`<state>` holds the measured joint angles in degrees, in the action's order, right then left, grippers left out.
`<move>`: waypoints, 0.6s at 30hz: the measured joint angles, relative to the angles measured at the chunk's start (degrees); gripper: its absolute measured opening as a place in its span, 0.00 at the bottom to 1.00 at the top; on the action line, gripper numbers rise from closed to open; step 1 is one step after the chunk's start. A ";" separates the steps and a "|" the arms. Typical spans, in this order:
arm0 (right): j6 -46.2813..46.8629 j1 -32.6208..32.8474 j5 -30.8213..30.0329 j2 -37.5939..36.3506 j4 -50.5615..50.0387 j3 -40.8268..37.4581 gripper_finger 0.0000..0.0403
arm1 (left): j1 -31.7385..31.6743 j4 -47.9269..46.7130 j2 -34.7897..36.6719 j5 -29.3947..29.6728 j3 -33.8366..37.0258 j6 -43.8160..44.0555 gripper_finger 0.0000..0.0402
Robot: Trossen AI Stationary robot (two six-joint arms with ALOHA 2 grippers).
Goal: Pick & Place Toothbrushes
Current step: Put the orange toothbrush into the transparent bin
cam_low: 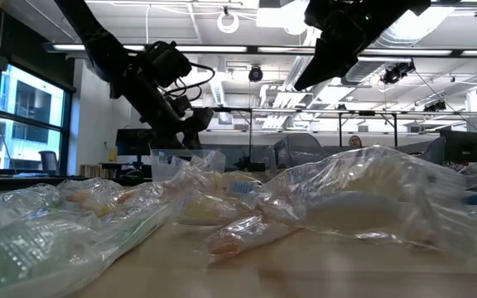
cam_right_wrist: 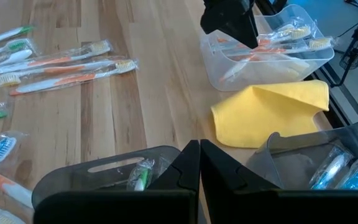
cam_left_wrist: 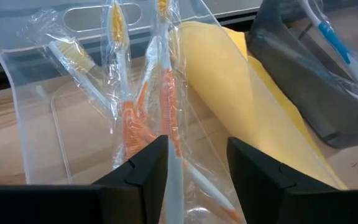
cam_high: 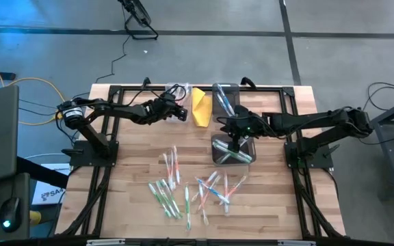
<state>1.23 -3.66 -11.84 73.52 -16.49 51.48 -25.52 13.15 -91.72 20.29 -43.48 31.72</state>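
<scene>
From above, the wooden slatted table (cam_high: 135,205) carries a loose scatter of wrapped toothbrushes (cam_high: 183,188), white with green, orange or blue parts, too many and too overlapped to count surely, perhaps around fifteen, lying where either arm can reach them. At the far edge stand three bins, seemingly one per colour: a clear plastic bin (cam_high: 176,92) under the left gripper (cam_high: 178,109), a dark translucent bin (cam_high: 223,99) beyond a yellow folded cloth (cam_high: 201,106), and a second dark bin (cam_high: 232,152) nearer the pile, over which the right gripper (cam_high: 236,140) hangs. The low view shows crinkled wrappers filling the foreground and both arms above; nothing can be counted there. In the left wrist view, the left gripper's fingers (cam_left_wrist: 138,171) stand apart over the clear bin, in which three orange-handled brushes (cam_left_wrist: 129,118) lie in their wrappers; one wrapped brush runs up between the fingers, apparently about to be gripped, though whether it touches them cannot be told. In the right wrist view, the right gripper (cam_right_wrist: 199,163) has its fingers pressed together and holds nothing, poised over the near dark bin with a green brush (cam_right_wrist: 142,175) inside; at least two blue brushes (cam_right_wrist: 344,167) lie in the other dark bin.
</scene>
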 joint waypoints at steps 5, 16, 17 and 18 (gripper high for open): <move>0.06 0.00 0.00 0.00 -0.02 0.00 0.01 | 0.53 0.01 0.00 -0.28 0.00 -1.82 0.38; 0.22 0.02 0.02 0.00 -0.07 0.00 0.01 | 4.74 -0.06 1.68 -0.37 0.05 -4.97 0.18; 0.22 0.02 0.02 0.00 -0.07 0.00 0.01 | 5.24 0.07 2.17 -0.37 0.09 -5.61 0.17; 0.27 0.02 0.02 0.00 -0.07 0.00 0.01 | 5.73 0.30 2.66 -0.35 0.09 -6.21 0.16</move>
<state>1.50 -3.64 -11.82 73.52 -16.56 51.48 -19.79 13.45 -89.07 19.94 -43.40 25.51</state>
